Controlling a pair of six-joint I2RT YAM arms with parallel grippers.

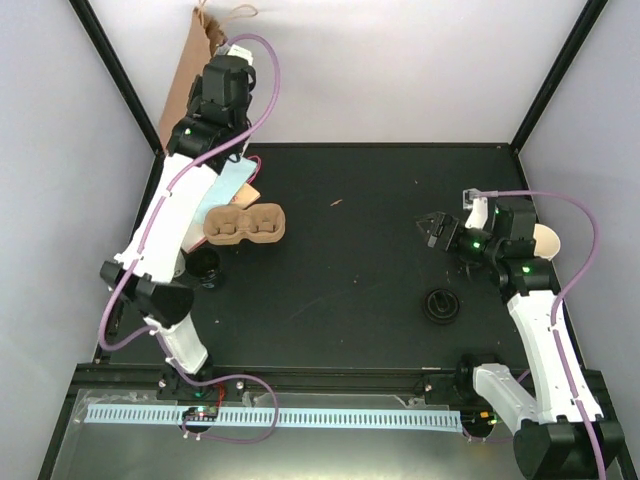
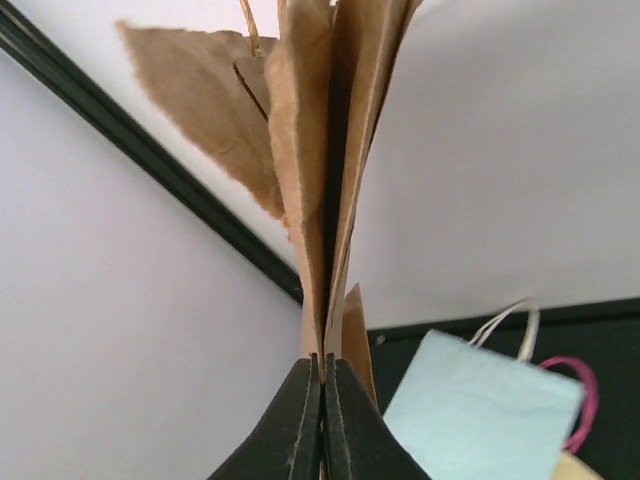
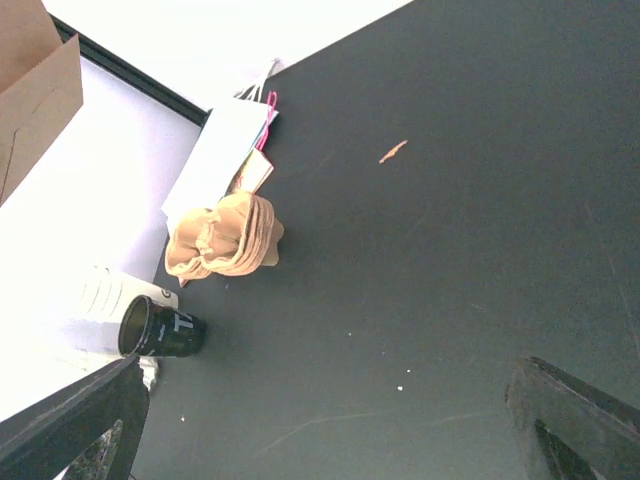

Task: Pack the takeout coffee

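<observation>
L gripper [image 2: 322,420] is clenched on an edge of the folded brown paper bag [image 2: 320,200], held up at the far-left corner. R gripper [image 1: 436,230] is released, jaws wide, hovering near the right edge. Step, I'd say: getting the bag open; nothing packed yet. Small black paper cup [image 1: 205,265], no lid, sits by the left edge. Round black plastic lid [image 1: 441,305] lies towards the near-right corner. Next: spread the bag mouth w/o tearing, then lid and lift the cup.

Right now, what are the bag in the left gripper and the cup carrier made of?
The brown bag looks like kraft paper, matte: fibrous torn edge, sharp creases. The cup carrier is probably moulded pulp, matte tan, with soft rounded wells; texture too small to confirm.
</observation>
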